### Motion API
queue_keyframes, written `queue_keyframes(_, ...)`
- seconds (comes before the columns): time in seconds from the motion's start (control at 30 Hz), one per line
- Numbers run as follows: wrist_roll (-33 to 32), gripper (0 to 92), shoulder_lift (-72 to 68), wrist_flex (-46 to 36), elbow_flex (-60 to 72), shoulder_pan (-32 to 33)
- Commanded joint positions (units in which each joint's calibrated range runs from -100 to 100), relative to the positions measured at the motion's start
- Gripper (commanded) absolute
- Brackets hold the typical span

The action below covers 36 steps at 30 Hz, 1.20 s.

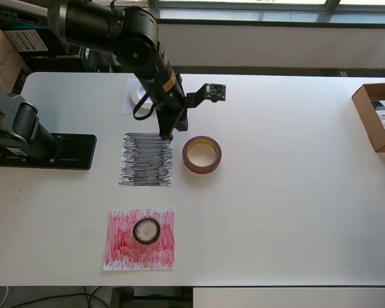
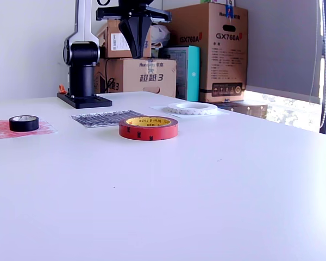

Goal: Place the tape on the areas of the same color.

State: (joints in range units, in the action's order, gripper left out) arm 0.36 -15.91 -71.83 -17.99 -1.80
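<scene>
Table [image 1: 289, 212]: white surface carrying three paper sheets and three tape rolls.
Black sheet [image 1: 145, 160]: scribbled with black lines, lying flat with nothing on it, just beside the arm base plate.
Red sheet [image 1: 140, 239]: scribbled with red lines, nearest the bottom edge in the overhead view.
White sheet [image 1: 129, 102]: plain, partly covered by the arm in the overhead view.
Black roll [image 1: 147, 231]: small ring lying flat on the red sheet, near its middle.
Red roll [image 1: 202, 154]: larger ring with yellowish core, lying flat on bare table just right of the black sheet in the overhead view.
White roll [image 2: 193, 108]: wide ring resting flat on the white sheet.
Gripper [image 1: 166, 133]: empty, pointing down, raised above the table over the top edge of the black sheet; in the exterior view its fingers taper close together to a point, holding nothing.
Boxes [image 2: 220, 51]: cardboard cartons stacked behind the table in the exterior view.
</scene>
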Motion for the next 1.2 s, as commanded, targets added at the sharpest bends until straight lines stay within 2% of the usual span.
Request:
queue_keyframes(0.0, 4.1, 0.7, 0.4, -0.1, -1.0, -0.9)
queue_keyframes(0.27, 9.0, 0.6, 0.5, 2.4, -1.9, -5.1)
queue_keyframes(0.5, 9.0, 0.2, 0.5, 7.0, -4.4, -11.7)
queue_keyframes(1.03, 9.0, 0.5, -0.5, 7.4, -11.1, -28.2)
queue_keyframes(1.17, 9.1, 0.6, -0.6, 7.4, -11.3, -30.1)
